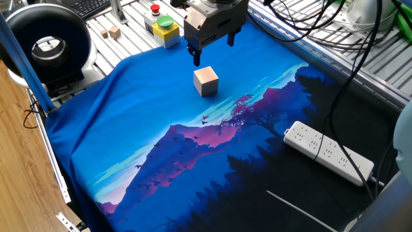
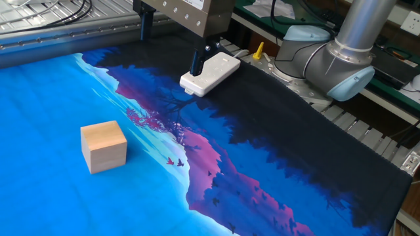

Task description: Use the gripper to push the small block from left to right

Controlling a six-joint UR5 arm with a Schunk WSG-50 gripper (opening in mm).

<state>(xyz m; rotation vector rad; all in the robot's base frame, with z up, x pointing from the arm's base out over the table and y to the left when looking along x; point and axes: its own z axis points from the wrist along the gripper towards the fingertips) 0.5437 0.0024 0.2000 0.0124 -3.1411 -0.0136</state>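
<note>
The small block (image 1: 206,81) is a light tan wooden cube resting on the blue part of the printed mat (image 1: 129,142). It also shows at the left of the other fixed view (image 2: 103,145). My gripper (image 1: 214,50) hangs a little to the near side of the block, high above the mat, with its dark fingers spread apart and nothing between them. In the other fixed view the gripper (image 2: 169,44) is at the top, well apart from the block, with only its lower body and two prongs showing.
A white power strip (image 1: 328,151) lies on the dark part of the mat (image 2: 210,72). A yellow button box (image 1: 162,26) and two tiny wooden cubes (image 1: 114,31) sit beyond the mat. A black round device (image 1: 45,45) stands at the left. The arm's base (image 2: 335,59) is at the right.
</note>
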